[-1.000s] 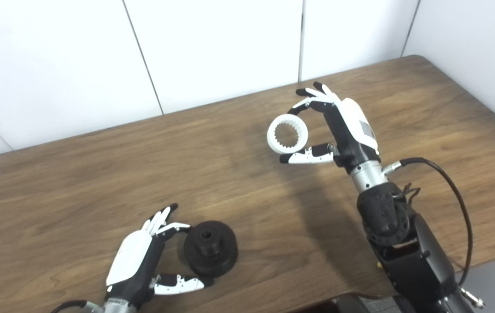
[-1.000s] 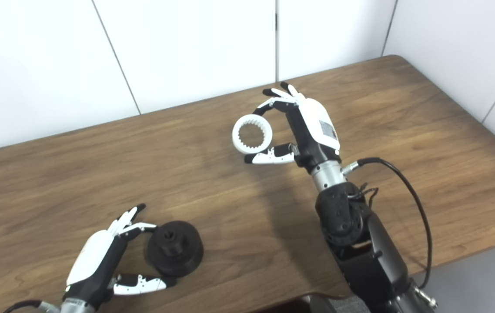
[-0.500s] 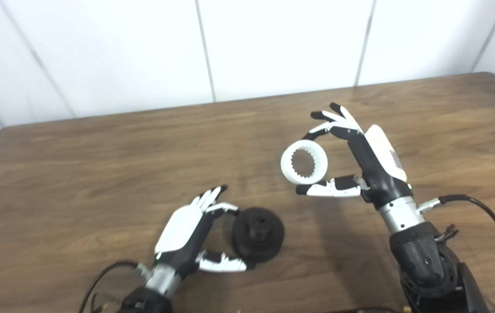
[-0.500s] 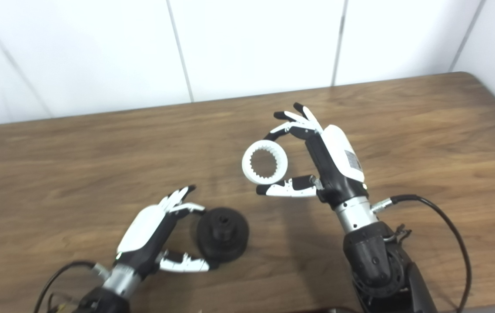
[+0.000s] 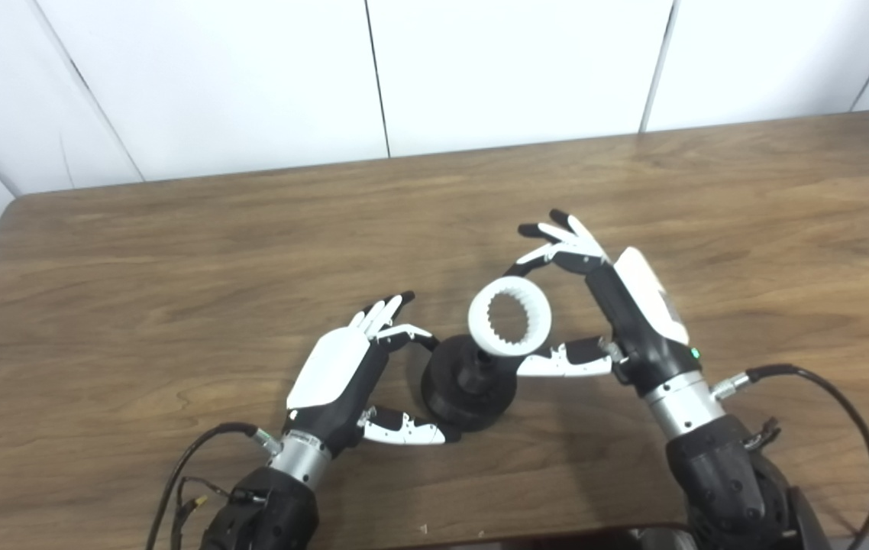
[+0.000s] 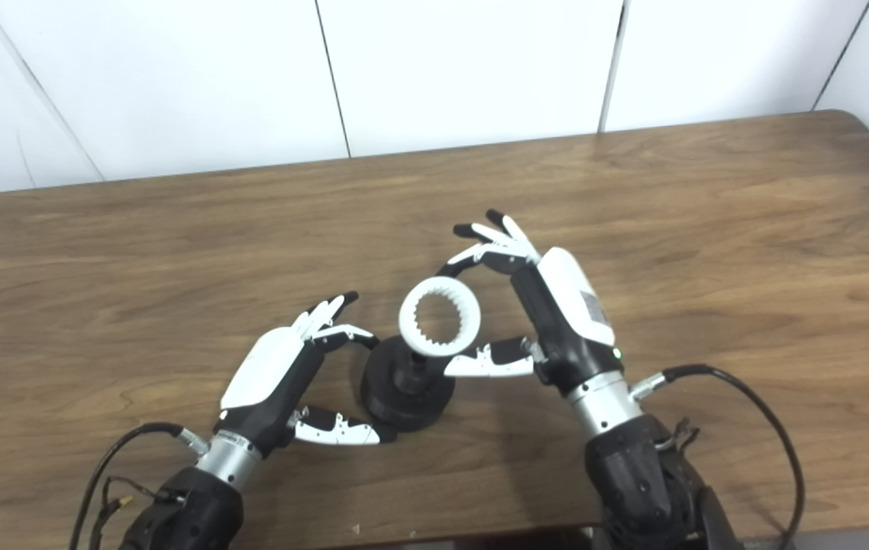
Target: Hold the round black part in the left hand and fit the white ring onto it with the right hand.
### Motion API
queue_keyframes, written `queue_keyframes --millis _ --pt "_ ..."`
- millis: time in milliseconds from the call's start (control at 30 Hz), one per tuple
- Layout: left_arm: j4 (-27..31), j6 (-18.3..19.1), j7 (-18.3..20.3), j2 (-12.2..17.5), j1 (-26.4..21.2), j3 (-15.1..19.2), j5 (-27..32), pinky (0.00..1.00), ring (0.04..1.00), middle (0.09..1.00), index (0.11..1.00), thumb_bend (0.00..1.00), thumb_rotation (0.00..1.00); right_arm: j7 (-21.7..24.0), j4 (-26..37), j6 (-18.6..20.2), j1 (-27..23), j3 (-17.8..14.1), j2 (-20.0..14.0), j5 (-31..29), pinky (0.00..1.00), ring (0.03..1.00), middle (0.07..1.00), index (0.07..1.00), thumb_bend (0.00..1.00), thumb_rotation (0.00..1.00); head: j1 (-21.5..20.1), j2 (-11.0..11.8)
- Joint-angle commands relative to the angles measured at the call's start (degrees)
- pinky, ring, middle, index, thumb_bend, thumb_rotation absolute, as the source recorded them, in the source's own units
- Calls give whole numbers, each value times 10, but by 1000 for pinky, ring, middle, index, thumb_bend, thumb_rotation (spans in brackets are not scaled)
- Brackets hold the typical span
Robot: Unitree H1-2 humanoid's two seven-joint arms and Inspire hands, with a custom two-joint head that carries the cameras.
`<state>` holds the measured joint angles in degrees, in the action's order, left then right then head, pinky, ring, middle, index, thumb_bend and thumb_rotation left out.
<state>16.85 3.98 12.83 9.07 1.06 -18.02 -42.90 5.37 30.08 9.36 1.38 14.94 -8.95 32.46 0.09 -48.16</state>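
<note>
The round black part [image 5: 469,388] stands on the wooden table [image 5: 175,252] near its front edge, with a raised hub on top. My left hand [image 5: 343,374] is shut on it, fingers behind and thumb in front at its left side. The white ring [image 5: 510,317], toothed on its inside, is pinched between fingers and thumb of my right hand [image 5: 618,321]. It hangs tilted just above the black part's right half and covers part of the hub. Whether ring and part touch is unclear.
White wall panels [image 5: 511,69] rise behind the table. A black cable [image 5: 839,412] loops from the right wrist, and another cable [image 5: 190,473] runs from the left wrist at the front edge.
The camera has swung left. My right hand has brought the ring down and left until it hangs over the black part. My left hand has stayed around the part.
</note>
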Motion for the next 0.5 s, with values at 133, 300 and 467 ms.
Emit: queue_keyframes --millis 133,300,467 --pt "16 1 -6 -1 -15 0 -6 1000 1000 1000 656 971 336 2 12 -34 2 11 6 10 867 955 845 480 522 142 1 -2" --pt "22 5 -2 0 -15 0 -6 1000 1000 1000 656 968 325 1 6 -43 10 11 4 9 861 956 846 480 523 140 0 -5" --pt "24 15 5 2 -16 -6 -20 1000 1000 1000 653 971 331 3 7 -43 9 6 0 9 866 956 846 481 522 140 1 -8"
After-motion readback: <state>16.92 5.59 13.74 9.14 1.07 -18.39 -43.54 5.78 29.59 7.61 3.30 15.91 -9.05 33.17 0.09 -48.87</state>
